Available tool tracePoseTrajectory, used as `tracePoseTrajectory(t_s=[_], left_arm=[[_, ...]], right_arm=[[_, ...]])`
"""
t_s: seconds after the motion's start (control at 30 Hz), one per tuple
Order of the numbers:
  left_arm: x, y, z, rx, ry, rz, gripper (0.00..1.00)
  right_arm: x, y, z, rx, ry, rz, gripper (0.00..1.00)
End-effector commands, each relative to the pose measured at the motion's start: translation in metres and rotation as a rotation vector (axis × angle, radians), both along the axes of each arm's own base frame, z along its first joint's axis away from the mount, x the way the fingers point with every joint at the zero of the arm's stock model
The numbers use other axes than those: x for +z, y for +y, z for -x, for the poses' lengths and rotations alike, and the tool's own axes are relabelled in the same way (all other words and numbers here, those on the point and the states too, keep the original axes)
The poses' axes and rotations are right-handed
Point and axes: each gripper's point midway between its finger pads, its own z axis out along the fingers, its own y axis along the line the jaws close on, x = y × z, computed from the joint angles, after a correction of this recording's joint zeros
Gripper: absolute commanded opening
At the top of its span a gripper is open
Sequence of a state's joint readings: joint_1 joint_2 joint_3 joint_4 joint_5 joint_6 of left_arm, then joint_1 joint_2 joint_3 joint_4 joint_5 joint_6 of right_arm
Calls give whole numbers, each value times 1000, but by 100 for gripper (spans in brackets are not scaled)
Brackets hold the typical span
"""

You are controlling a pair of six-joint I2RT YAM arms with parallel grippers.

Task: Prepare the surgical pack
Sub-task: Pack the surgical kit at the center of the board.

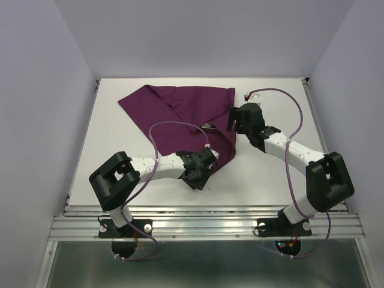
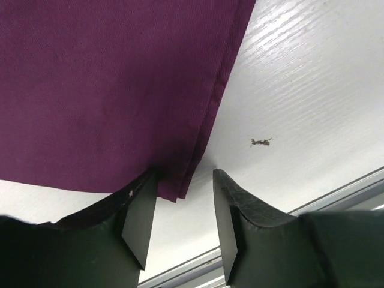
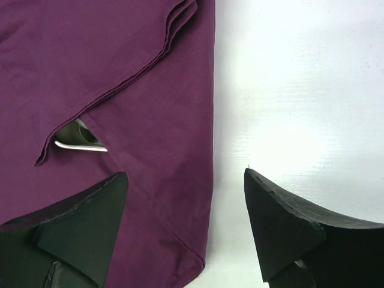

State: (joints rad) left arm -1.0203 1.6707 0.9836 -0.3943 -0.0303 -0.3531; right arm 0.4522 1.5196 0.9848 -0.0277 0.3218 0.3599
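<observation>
Purple cloth (image 1: pixel 180 108) lies on the white tabletop (image 1: pixel 120 174), nearer the far edge than the near one. It reaches from the far-left area across to the middle. It is folded over on itself, with stacked hems showing along its right side. Its lowest corner points toward the near edge at about mid-width.

Through a slit between two folds you can see a sliver of the steel tray (image 3: pixel 78 139). The rest of it is under the cloth.

Your left gripper (image 2: pixel 184 186) sits low at that near corner. Its jaws are partly spread, with the folded corner lying in the gap between them. One finger meets the hem in the wrist view, though you cannot tell whether it presses. The other finger stands clear over bare tabletop, so the corner is not pinched. A small dark speck (image 2: pixel 261 141) marks the tabletop just beyond that finger.

Your right gripper (image 3: pixel 185 174) hangs at the cloth's right edge, beside the slit, with its jaws spread wide. One finger is over the cloth near the tray, the other is over bare tabletop, and the straight hem runs between them. It holds nothing.
</observation>
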Motion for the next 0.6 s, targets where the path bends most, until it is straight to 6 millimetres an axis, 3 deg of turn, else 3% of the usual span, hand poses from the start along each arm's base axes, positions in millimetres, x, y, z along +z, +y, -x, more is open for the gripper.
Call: tracePoseTrajectory(t_s=[0.0, 0.23, 0.27, 0.33, 0.4, 0.57], left_arm=[[-3, 3, -12, -1, -60, -47, 50], [-14, 10, -18, -5, -86, -100, 23], [-15, 12, -19, -8, -92, -110, 12], [-16, 13, -20, -7, -97, -123, 0], [-17, 16, -20, -7, -97, -134, 0], [1, 12, -17, 6, -113, -55, 0]], right_arm=[[-2, -7, -2, -25, 7, -16, 83], [4, -16, -2, -47, -2, -26, 83], [3, -20, -2, -55, 1, -26, 83], [-1, -22, -2, -55, 14, -32, 83], [-9, -21, -1, -41, 42, -53, 83], [-19, -17, -7, -2, 98, -121, 83]])
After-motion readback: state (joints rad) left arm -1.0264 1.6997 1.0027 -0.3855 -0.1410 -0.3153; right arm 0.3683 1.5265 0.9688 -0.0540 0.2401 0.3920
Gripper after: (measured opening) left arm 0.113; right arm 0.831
